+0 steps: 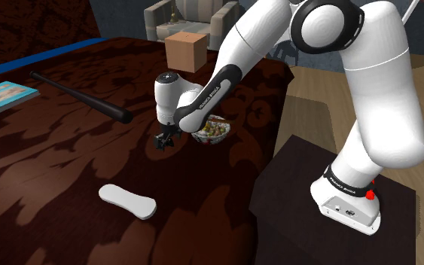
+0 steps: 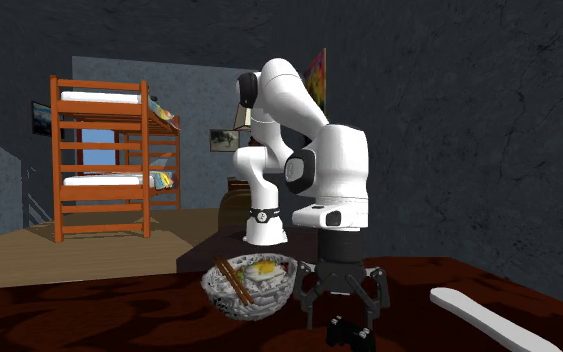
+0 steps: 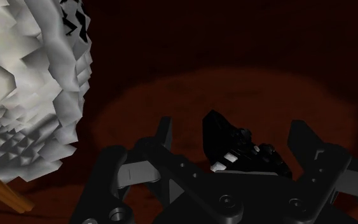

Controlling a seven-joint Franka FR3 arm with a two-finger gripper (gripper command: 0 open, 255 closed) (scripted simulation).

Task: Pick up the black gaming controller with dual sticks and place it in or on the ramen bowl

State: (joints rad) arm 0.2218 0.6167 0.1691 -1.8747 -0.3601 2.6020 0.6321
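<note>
two black fingers (image 3: 165, 135) of the gripper (image 2: 344, 311) stand wide apart, gripping nothing, either side of the black controller (image 2: 350, 335), which lies untouched on the dark patterned surface (image 1: 67, 173) just beside the pale ramen bowl (image 2: 249, 290)

Arm (image 1: 368, 83): white glossy shells, rounded, bulbous at larger links. Joints (image 1: 319, 22): dark grey-black rings between white links. Lettering (image 1: 195, 102): pale print on dark forearm band; like print on dark collar (image 1: 346, 183) above base. Base (image 1: 349, 209): white block, small dark ports (image 1: 348, 211) on face, red marks (image 1: 370, 193) at upper edge. Gripper (image 1: 165, 141): all black, angular body, two blunt fingers (image 3: 165, 130), round screw heads (image 3: 225, 200) on front plate.
</note>
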